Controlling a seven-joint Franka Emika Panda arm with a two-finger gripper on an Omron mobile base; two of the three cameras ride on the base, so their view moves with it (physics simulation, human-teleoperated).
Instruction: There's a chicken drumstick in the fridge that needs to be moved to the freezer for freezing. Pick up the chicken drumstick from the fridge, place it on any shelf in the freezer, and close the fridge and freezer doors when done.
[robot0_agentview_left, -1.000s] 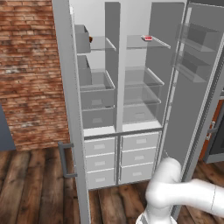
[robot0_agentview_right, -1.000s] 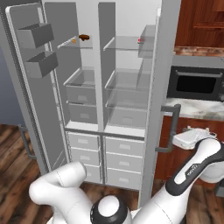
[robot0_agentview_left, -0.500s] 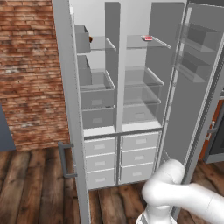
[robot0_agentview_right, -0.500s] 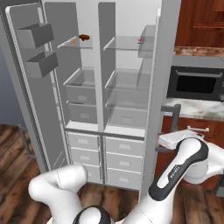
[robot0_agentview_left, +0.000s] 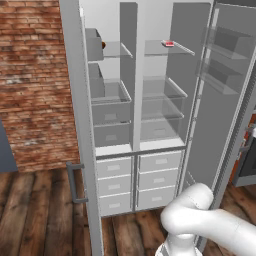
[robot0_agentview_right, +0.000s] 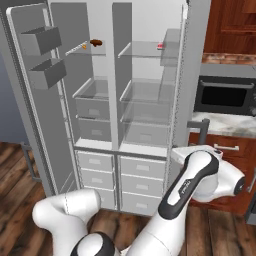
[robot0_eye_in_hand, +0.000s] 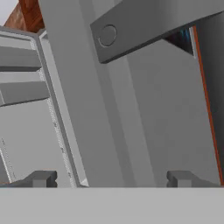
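**A:** Both doors of the grey unit are swung wide. Everything reads off the centre divider. Where's the chicken drumstick?

**B:** Left of the divider, in the freezer, the narrower compartment. It lies on the top glass shelf, near the back. In the left base view it's a dark sliver, half hidden behind a door bin.

**A:** And right of the divider?

**B:** That's the fridge, the wider side. A small flat red-and-white item sits on its top shelf. Nothing else shows on the glass plates there.

**A:** What about the gripper?

**B:** It's spread wide — two dark fingertips far apart, with nothing between them. The hand view looks up along a grey door face, and a dark grey handle bar crosses overhead on a round-bolted mount.

**A:** Which door is that?

**B:** The fridge door, far right of the divider. In the right base view the white arm bends just below that door's handle.

**A:** Is it touching the handle?

**B:** I can't tell — the bar sits above the fingertips in the hand view, not between them.

**A:** And the freezer door?

**B:** It stands open, far left of the divider, with two grey bins on its inner face.
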